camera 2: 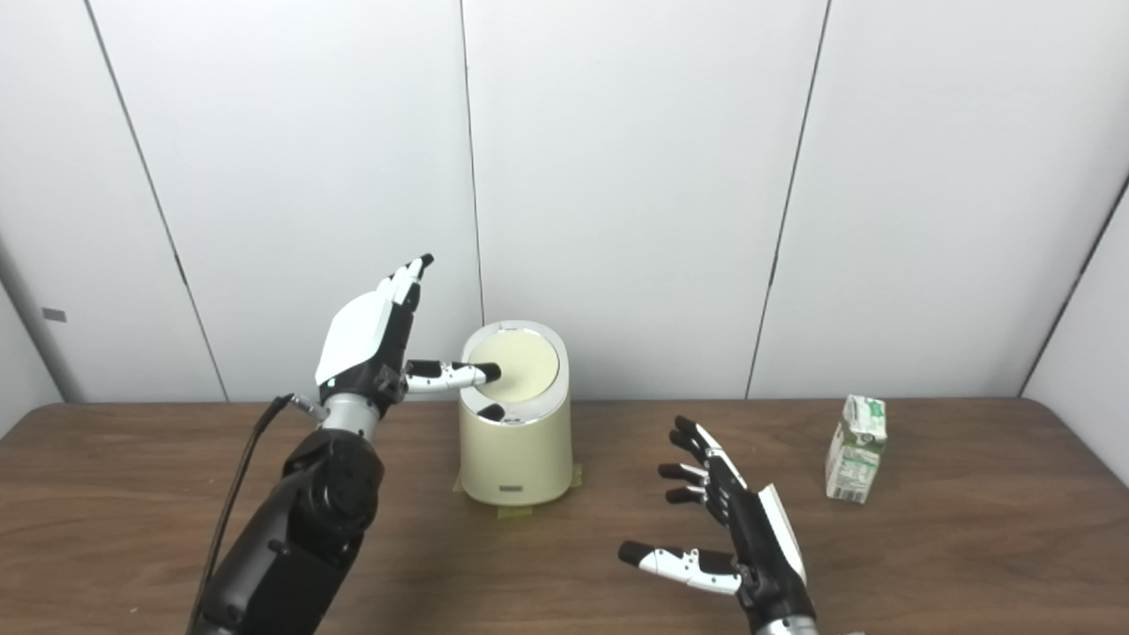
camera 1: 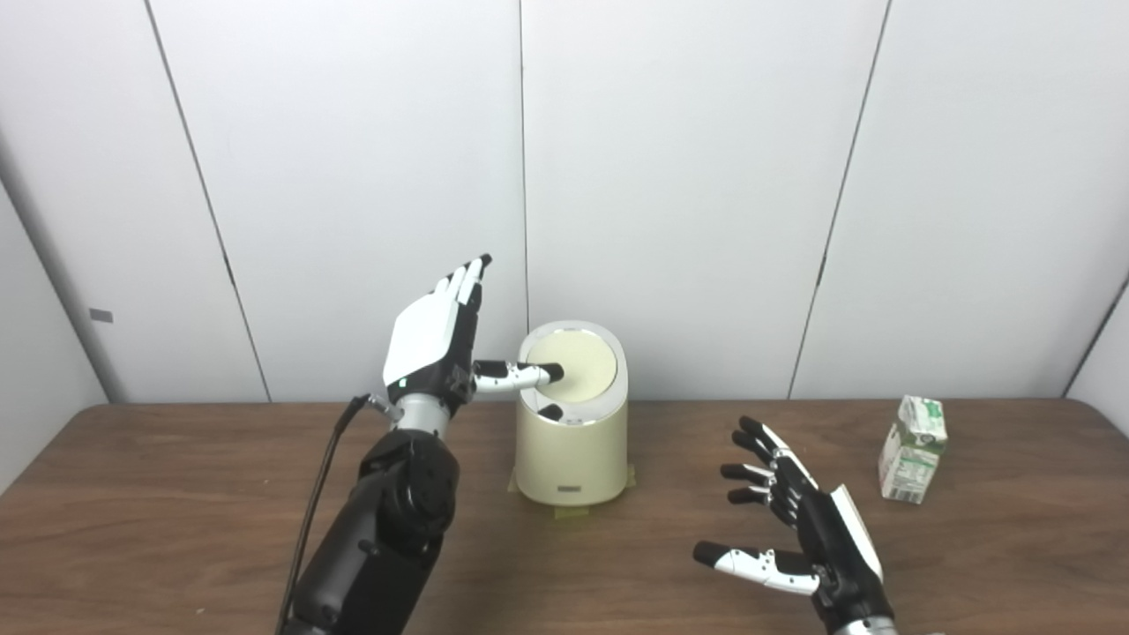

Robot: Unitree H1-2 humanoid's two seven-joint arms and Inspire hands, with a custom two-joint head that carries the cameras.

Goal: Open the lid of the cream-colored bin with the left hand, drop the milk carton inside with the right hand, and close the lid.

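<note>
The cream-colored bin (camera 1: 571,450) stands upright on the table, its round lid (camera 1: 578,370) down flat. My left hand (camera 1: 437,339) is raised just left of the bin, open, fingers pointing up; its thumb reaches sideways over the lid's near-left rim, whether touching I cannot tell. The milk carton (camera 1: 914,448), white with green print, stands near the table's right end. My right hand (camera 1: 794,520) hovers open above the table between bin and carton, fingers spread, holding nothing.
The brown wooden table (camera 1: 176,494) runs the full width. Tape marks (camera 1: 573,510) lie under the bin's base. White wall panels (camera 1: 688,176) stand close behind the bin. A black cable (camera 1: 322,476) hangs along my left forearm.
</note>
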